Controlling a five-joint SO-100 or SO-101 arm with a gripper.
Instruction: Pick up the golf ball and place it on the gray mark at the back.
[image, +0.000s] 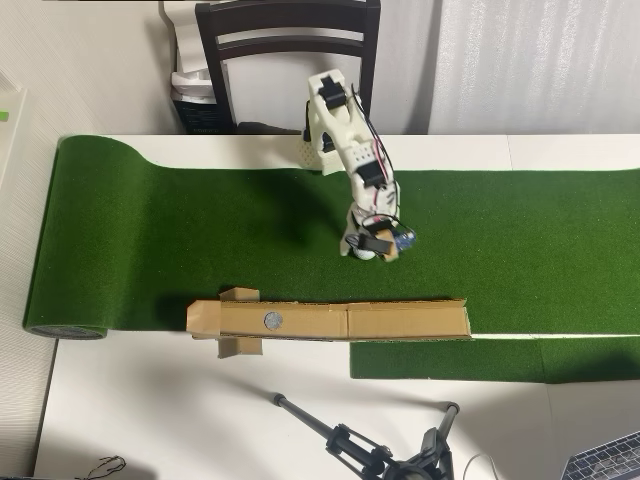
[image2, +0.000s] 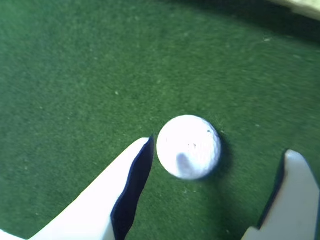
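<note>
In the wrist view the golf ball (image2: 188, 147) is sitting on the green mat (image2: 75, 65) near the frame's middle; the gripper (image2: 220, 156) is spread open around it, left finger (image2: 134, 170) probably almost touching.

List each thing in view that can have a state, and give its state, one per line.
Small white dimpled golf ball: resting on the green turf mat, between the open fingers, not gripped.
White two-finger gripper: open, low over the turf.
Round gray mark: bare, on the tan cardboard strip.
</note>
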